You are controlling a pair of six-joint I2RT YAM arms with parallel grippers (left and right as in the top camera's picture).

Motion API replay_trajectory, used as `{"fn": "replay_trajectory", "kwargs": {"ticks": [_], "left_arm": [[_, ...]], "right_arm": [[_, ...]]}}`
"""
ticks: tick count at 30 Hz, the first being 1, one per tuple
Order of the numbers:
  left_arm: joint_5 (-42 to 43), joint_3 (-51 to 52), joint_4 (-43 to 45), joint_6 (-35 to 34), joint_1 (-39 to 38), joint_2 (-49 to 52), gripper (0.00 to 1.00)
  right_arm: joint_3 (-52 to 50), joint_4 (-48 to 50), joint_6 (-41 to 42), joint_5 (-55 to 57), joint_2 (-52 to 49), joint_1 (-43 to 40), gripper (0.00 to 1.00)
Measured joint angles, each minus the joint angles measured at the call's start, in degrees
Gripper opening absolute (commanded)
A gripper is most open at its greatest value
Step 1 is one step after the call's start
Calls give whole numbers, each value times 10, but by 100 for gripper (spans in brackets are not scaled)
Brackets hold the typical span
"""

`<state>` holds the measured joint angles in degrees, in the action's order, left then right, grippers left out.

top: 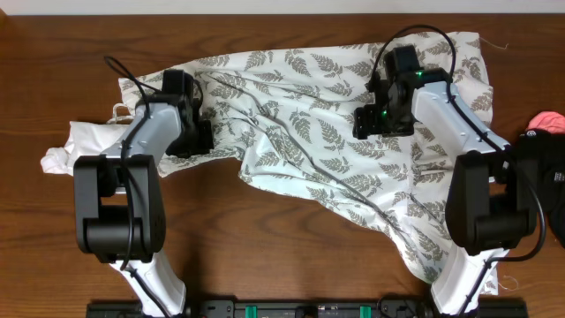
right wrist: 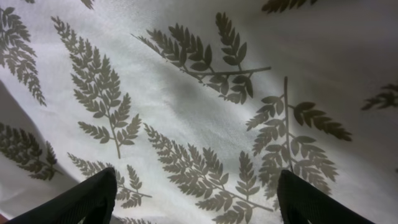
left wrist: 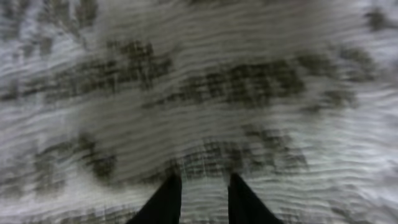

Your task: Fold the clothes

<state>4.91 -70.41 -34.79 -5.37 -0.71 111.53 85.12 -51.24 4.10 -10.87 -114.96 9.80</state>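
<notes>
The clothes on the table are chiefly a large cream garment printed with fern leaves (top: 327,132), spread crumpled across the middle. A plain white garment (top: 79,146) pokes out at its left end. My left gripper (top: 199,132) presses down on the fern cloth's left part. In the left wrist view its fingers (left wrist: 165,202) stand part open, holding nothing, with blurred fern cloth (left wrist: 205,112) showing between them. My right gripper (top: 375,119) hovers over the upper right of the fern cloth, open wide, with flat fabric (right wrist: 199,112) under its fingertips (right wrist: 93,199).
A pink item (top: 547,121) and a dark bundle (top: 543,172) lie at the table's right edge. Bare wooden table (top: 265,247) shows in front of the cloth and along the far left. Arm cables loop over the cloth near both wrists.
</notes>
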Motion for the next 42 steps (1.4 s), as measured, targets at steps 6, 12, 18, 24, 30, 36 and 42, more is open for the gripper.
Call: {"fn": "replay_trajectory", "kwargs": {"ticks": [6,12,18,24,30,36,42], "left_arm": [[-10,42,67,-14,1,-16,19],[-15,67,-41,-39,1,-38,13],[-14,76,-123,-68,1,-42,12],[-22,80,-161,-80,0,-40,12],[-51,87,-186,-82,1,-39,13],[-56,89,-191,-82,9,-39,13],[-55,90,-196,-82,36,-38,13]], "right_arm": [[0,-1,0,0,28,0,81],[0,-24,0,8,52,-3,82],[0,-76,9,30,63,-22,85],[-9,-69,35,68,63,-47,58],[-33,-5,55,96,50,-99,7],[-57,59,70,141,4,-146,1],[-56,134,72,158,-38,-195,1]]}}
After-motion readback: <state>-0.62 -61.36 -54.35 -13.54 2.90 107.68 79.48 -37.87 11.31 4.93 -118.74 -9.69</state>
